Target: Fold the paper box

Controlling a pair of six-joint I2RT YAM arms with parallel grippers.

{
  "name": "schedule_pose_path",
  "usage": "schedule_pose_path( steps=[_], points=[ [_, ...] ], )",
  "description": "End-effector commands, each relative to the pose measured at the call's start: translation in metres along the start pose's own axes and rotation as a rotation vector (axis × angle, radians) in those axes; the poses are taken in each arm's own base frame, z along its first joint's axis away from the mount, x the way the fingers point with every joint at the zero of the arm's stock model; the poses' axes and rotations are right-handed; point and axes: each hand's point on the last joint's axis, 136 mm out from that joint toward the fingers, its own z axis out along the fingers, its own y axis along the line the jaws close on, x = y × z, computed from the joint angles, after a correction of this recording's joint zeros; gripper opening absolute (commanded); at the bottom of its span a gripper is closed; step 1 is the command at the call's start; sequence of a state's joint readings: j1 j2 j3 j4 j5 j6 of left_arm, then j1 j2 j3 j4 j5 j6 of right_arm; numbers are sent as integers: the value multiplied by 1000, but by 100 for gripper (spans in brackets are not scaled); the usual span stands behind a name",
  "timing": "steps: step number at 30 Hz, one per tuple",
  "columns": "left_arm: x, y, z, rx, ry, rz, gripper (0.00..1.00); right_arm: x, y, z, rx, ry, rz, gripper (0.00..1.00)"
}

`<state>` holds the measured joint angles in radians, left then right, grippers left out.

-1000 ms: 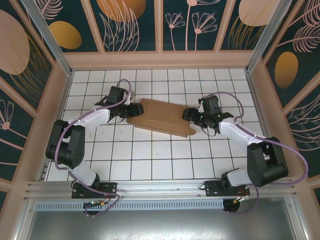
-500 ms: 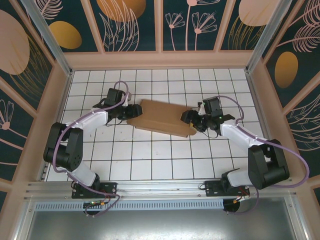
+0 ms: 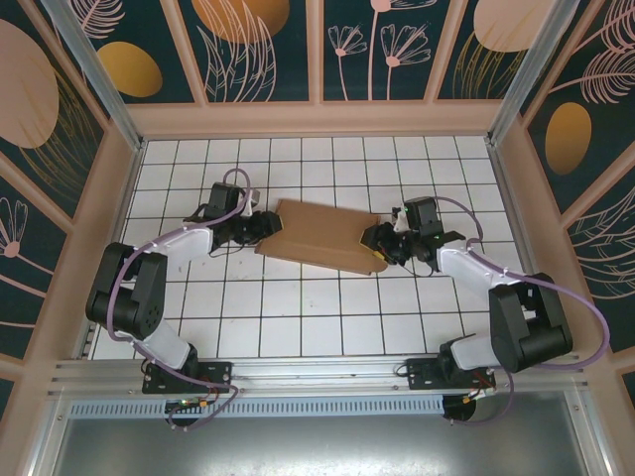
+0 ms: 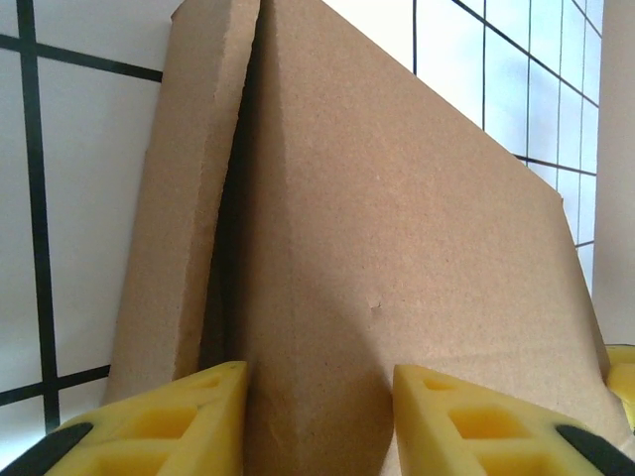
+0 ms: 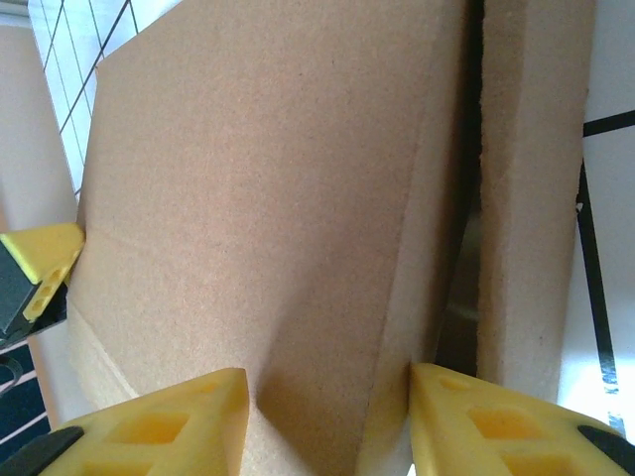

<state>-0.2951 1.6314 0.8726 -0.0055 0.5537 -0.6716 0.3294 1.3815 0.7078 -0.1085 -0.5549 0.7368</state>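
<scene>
Overhead, paper box [image 3: 322, 236]: brown corrugated cardboard lying on the white tiled table [image 3: 298, 317], about mid-table. Its long axis runs left to right between the two grippers.
Box shape: a broad panel with a narrow strip alongside it. In both wrist views a dark gap separates the two, and a crease runs down the broad panel.
Box surface: plain brown, speckled grain.
Left arm: elbow bent out towards the left wall, forearm reaching in to the right, wrist low at the box's left end.
Left gripper [image 3: 266, 226]: its yellow fingers [image 4: 179, 412] sit on either side of the box's end, and cardboard fills the gap between them. Whether they are pressing on it cannot be told.
Right arm: elbow bent out towards the right wall, forearm reaching in to the left, wrist low at the box's right end.
Right gripper [image 3: 377, 241]: its yellow fingers [image 5: 169, 421] flank the broad panel in the same way, with cardboard spanning the gap. Whether this is a firm pinch or only a straddle cannot be told.
Across the box: each wrist view shows a yellow tip of the opposite gripper at the cardboard's far edge.
</scene>
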Motion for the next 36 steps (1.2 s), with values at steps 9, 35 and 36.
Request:
schedule_pose_path(
  steps=[9,35,36],
  points=[
    [29,34,6,-110,53,-21,37,-6,-39,9,150,-54,-83,32],
    [-1,29,-14,-232,-25,139,58,-39,-16,-21,258,-177,-258,48],
    [0,33,-11,-236,-21,133,58,-39,-22,-18,281,-178,-261,49]
  ],
)
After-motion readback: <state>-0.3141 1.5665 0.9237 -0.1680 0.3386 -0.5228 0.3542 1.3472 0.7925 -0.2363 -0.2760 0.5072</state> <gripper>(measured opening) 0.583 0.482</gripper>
